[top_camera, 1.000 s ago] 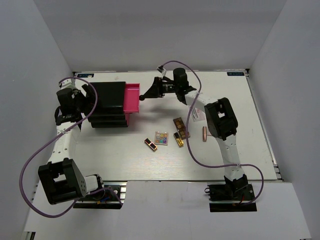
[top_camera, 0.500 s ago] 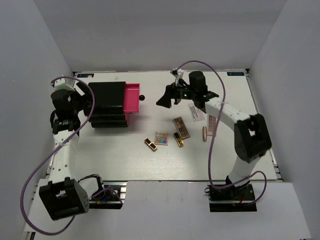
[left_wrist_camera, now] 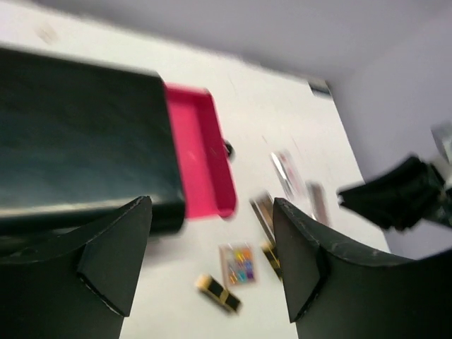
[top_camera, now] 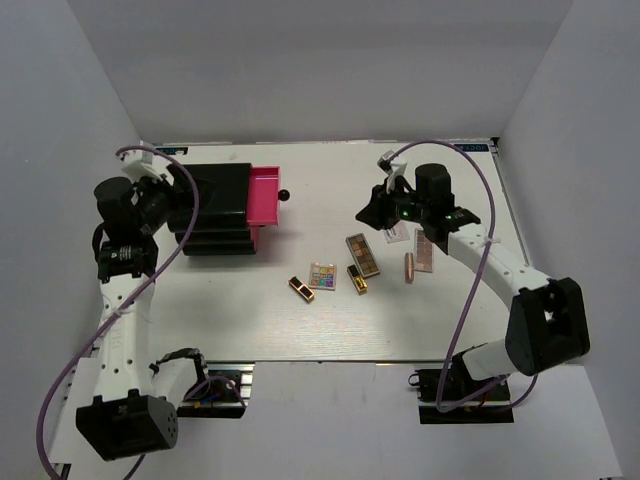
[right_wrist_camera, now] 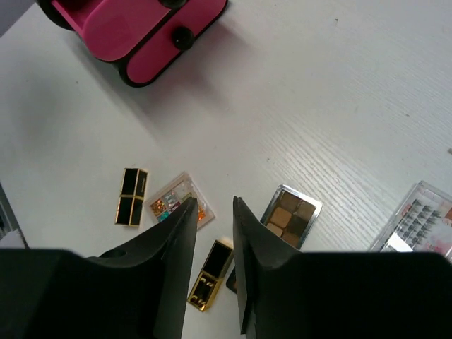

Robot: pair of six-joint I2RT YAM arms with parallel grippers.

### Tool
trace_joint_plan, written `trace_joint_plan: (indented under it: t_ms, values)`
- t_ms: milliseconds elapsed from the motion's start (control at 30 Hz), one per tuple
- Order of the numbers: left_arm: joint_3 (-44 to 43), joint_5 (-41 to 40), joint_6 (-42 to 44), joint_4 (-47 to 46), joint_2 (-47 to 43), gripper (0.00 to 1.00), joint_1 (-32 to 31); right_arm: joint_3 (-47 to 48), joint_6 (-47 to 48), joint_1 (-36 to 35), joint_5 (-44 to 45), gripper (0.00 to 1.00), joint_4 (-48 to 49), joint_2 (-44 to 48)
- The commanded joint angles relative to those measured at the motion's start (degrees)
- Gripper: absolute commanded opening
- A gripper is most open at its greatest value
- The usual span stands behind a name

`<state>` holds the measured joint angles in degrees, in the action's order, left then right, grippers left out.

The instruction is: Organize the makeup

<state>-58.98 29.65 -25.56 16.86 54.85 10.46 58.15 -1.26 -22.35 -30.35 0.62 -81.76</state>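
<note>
The makeup lies loose at mid-table: a multicoloured square palette (top_camera: 322, 275) (right_wrist_camera: 176, 198) (left_wrist_camera: 240, 263), a long brown palette (top_camera: 362, 254) (right_wrist_camera: 291, 215), two gold-black lipsticks, a rose-gold tube (top_camera: 409, 266), a pinkish flat case (top_camera: 423, 250) and a white packet (top_camera: 395, 232) (right_wrist_camera: 424, 219). My right gripper (top_camera: 368, 213) (right_wrist_camera: 214, 212) hovers above the brown palette, its jaws a narrow gap apart and empty. My left gripper (top_camera: 172, 192) (left_wrist_camera: 212, 261) stands open and empty at the left end of the black box.
The black box (top_camera: 215, 210) (left_wrist_camera: 78, 155) stands at the back left with its top pink drawer (top_camera: 263, 195) (left_wrist_camera: 198, 162) (right_wrist_camera: 134, 28) pulled out to the right. White walls close in the table on three sides.
My right arm has swung from the drawer's knob to the right, over the makeup, and its jaws have narrowed. My left gripper has risen at the left end of the box.
</note>
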Motion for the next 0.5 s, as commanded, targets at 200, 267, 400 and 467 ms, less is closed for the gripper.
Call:
trace_joint_plan:
  t_ms: [200,267,400,467]
  values:
    - [-0.7,11.0,0.3,9.4,3.4,0.76,-15.4,-6.3,3.5,1.1,4.9,0.47,-2.7,12.6]
    - [-0.1,8.6,-0.2,9.2,5.0,0.76,-20.4,-7.0,3.3,2.0,4.1,0.51,-2.7,13.5]
    - [2.5,-0.1,-2.6,7.1,9.6,0.76,-35.7,-7.8,2.4,4.2,2.9,0.73,-2.8,14.4]
    - [2.3,-6.2,-4.4,7.5,12.1,0.77,-44.9,-7.5,2.1,6.2,1.9,0.74,-3.4,14.6]
